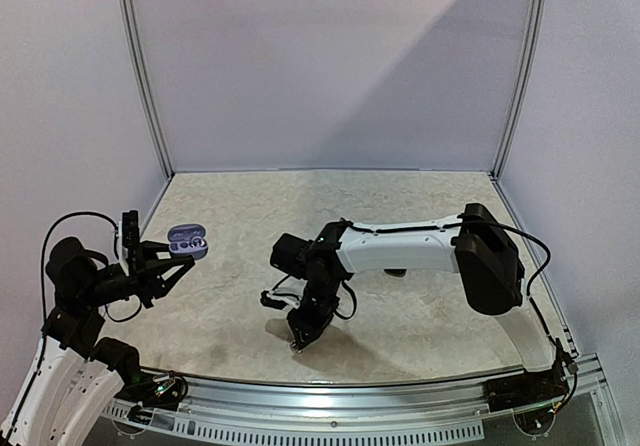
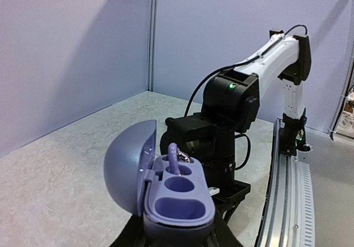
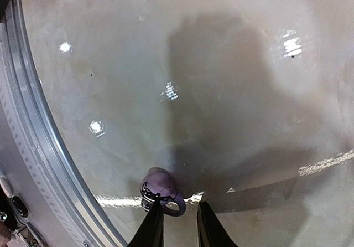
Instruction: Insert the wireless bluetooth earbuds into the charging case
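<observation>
My left gripper (image 1: 160,263) is shut on the purple charging case (image 2: 182,205) and holds it off the table at the left, lid swung open. One purple earbud (image 2: 173,159) with a hook sits in the case's far slot; the two nearer wells are bare. In the top view the case (image 1: 187,241) shows small above the table's left side. My right gripper (image 3: 179,205) points down at the table near the front edge, jaws a little apart. A second purple earbud (image 3: 159,187) lies on the table at the left fingertip, its hook reaching into the gap. The right finger stands clear of it.
A metal rail (image 1: 350,396) runs along the table's front edge, close to the right gripper (image 1: 298,341). Grey walls enclose the marbled table (image 1: 420,216) on three sides. The right arm (image 2: 229,100) stands just behind the held case in the left wrist view.
</observation>
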Robot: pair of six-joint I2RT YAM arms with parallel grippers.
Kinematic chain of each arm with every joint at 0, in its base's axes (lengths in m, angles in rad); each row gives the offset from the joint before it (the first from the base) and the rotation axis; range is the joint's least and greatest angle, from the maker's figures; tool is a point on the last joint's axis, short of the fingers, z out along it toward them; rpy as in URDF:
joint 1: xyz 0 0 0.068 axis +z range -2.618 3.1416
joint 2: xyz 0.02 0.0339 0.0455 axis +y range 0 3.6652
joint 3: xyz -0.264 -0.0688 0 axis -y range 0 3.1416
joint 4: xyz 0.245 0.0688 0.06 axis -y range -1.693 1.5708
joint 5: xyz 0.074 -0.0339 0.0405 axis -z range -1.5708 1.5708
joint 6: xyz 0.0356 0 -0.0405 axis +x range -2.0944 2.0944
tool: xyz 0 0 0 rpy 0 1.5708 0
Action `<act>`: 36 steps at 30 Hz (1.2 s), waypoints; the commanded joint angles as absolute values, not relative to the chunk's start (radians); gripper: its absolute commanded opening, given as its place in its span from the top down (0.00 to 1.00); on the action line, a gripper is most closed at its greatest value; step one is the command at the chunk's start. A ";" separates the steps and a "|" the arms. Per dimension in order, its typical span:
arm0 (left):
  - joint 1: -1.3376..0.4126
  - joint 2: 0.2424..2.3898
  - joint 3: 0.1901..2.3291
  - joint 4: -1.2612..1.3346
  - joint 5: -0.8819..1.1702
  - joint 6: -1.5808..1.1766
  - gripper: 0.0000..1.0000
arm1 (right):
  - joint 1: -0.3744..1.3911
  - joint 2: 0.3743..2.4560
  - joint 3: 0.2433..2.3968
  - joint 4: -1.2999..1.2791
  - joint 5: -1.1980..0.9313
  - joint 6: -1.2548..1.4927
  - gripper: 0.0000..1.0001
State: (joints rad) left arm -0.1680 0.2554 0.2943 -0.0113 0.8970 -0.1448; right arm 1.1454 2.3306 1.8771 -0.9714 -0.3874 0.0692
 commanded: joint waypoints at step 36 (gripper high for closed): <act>-0.178 0.209 0.273 0.003 0.917 -0.114 1.00 | 1.125 2.300 1.841 -0.851 -0.357 0.129 0.74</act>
